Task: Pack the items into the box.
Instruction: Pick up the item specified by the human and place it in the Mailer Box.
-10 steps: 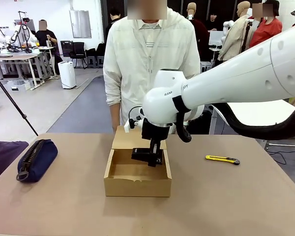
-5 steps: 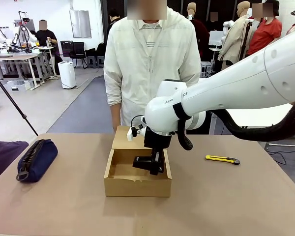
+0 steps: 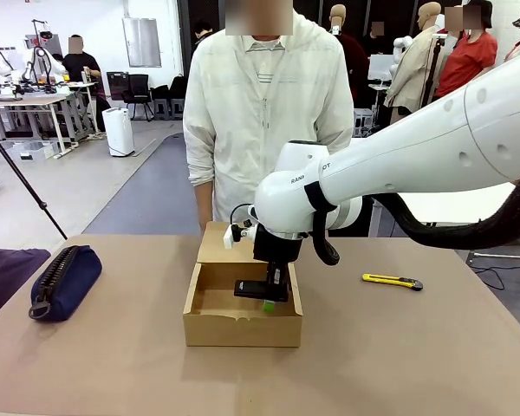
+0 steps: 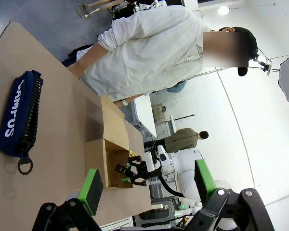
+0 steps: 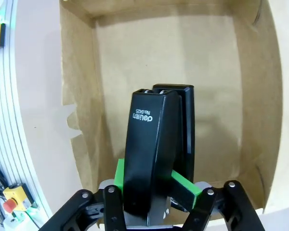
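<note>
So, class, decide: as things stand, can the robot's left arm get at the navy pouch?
Probably yes. The pouch lies alone on open table at the robot's left, the left gripper is open, and the right gripper holds the stapler down in the box.

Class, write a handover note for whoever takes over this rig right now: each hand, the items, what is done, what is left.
Right hand: shut on the black stapler, held low inside the open cardboard box.
Left hand: open, holding nothing.
Navy pouch: on the table, left of the box.
Done: stapler is inside the box, not yet released.
Left: release it, then pack the pouch.
</note>
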Action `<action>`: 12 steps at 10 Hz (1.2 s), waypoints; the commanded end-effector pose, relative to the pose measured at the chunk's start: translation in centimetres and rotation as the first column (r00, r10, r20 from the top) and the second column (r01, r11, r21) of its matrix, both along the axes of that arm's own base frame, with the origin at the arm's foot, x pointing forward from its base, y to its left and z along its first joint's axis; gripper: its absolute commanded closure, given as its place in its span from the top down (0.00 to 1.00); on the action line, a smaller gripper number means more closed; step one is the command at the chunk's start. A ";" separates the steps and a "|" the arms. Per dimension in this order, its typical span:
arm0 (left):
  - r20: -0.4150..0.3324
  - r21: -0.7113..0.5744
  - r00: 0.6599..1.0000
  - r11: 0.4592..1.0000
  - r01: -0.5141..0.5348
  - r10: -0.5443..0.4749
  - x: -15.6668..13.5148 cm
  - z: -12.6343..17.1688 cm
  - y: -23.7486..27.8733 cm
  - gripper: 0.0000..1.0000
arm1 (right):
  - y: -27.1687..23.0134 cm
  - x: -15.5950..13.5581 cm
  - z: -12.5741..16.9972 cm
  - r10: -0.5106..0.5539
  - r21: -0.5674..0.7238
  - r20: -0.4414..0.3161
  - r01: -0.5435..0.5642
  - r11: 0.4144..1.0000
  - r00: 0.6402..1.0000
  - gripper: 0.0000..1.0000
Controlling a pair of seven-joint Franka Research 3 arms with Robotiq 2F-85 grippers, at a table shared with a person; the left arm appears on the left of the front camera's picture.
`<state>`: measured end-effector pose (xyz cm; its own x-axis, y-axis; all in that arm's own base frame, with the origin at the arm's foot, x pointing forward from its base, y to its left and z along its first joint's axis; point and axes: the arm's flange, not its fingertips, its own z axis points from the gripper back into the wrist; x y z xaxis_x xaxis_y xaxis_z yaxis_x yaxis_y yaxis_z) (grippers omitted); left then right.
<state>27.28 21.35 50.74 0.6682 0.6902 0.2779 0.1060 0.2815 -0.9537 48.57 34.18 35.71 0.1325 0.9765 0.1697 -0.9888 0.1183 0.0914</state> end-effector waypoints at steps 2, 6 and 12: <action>0.027 -0.003 1.000 1.000 0.001 -0.001 0.1 0.0 0.1 1.00 | -0.3 -0.3 0.4 0.022 0.049 0.030 -0.023 0.999 0.999 1.00; 0.027 -0.003 1.000 1.000 0.001 -0.001 0.1 0.0 0.1 1.00 | -0.1 -0.6 0.8 0.013 0.080 0.057 -0.018 0.997 0.998 1.00; 0.027 -0.003 1.000 1.000 0.001 -0.001 0.1 0.0 0.1 1.00 | -4.6 -5.7 13.4 -0.404 0.178 -0.051 0.407 0.896 0.913 1.00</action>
<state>27.30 21.35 50.72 0.6686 0.6900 0.2773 0.1053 0.2813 -0.9538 46.03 32.06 46.55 0.3576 0.8683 0.3436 -0.9321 0.3545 0.0742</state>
